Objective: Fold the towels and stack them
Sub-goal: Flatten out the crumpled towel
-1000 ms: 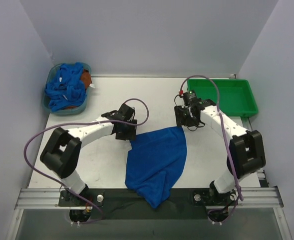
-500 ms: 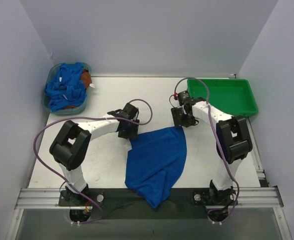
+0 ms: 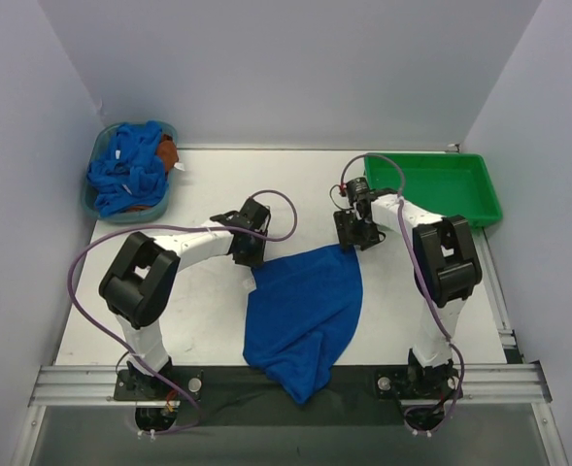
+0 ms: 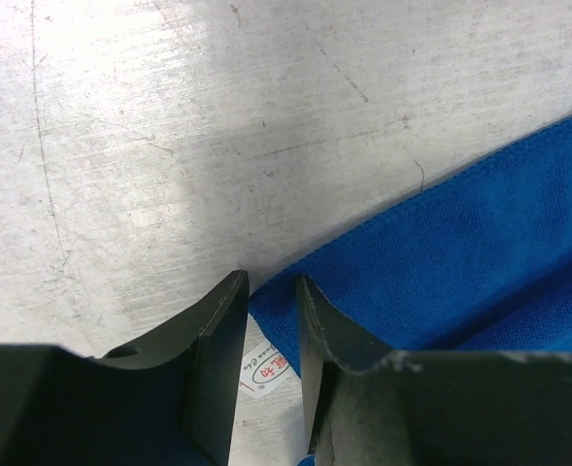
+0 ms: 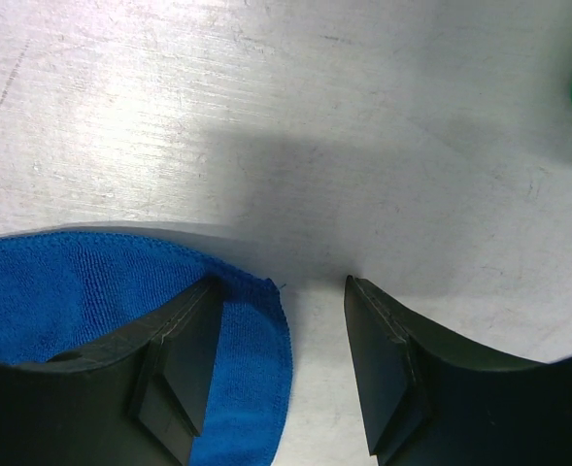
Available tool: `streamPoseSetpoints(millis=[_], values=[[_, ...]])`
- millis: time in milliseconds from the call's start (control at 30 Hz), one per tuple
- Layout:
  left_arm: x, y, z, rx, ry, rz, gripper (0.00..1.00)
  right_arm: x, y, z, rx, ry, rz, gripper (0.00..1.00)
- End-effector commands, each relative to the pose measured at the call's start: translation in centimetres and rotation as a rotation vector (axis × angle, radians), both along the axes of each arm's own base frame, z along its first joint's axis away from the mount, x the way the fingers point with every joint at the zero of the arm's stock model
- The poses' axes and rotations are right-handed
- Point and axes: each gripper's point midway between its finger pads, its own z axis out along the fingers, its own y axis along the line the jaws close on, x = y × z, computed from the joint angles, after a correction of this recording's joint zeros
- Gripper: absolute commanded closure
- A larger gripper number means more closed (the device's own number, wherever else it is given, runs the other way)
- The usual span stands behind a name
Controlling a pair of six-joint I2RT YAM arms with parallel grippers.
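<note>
Upper left, a basket [image 3: 95, 200] holds bunched towels [image 3: 125, 175]. At centre lies the spread towel [image 3: 305, 306]: the left gripper [image 4: 271, 282], jaws narrow, straddles its upper-left corner, grip not discernible, while the right gripper [image 5: 281, 283], jaws wide, straddles its upper-right corner. Upper right sits a green tray [image 3: 441, 184].

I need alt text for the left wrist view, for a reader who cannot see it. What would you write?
The dark jaws of the left gripper, narrowly apart, straddle the corner of a blue towel lying on a scratched white table. A small white tag shows between them.
</note>
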Motion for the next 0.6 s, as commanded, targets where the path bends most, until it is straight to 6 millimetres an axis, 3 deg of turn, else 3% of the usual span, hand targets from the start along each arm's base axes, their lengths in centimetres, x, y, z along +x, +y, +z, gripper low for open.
streamPoseSetpoints(millis=[0, 167, 333, 567], values=[[-1.0, 0.6, -2.6, 0.038, 0.065, -0.013, 0.63, 0.1, 0.1, -0.3, 0.01, 0.029, -0.018, 0.48], [-1.0, 0.7, -2.8, 0.049, 0.067, -0.02, 0.64, -0.3, 0.7, -0.9, 0.044, 0.07, -0.014, 0.48], [-1.1, 1.0, -3.0, 0.068, 0.072, -0.025, 0.68, -0.3, 1.2, -0.9, 0.069, 0.085, -0.001, 0.56], [-0.7, 1.4, -2.7, 0.097, 0.06, -0.029, 0.69, 0.0, 2.3, -0.6, 0.12, 0.091, 0.019, 0.56]])
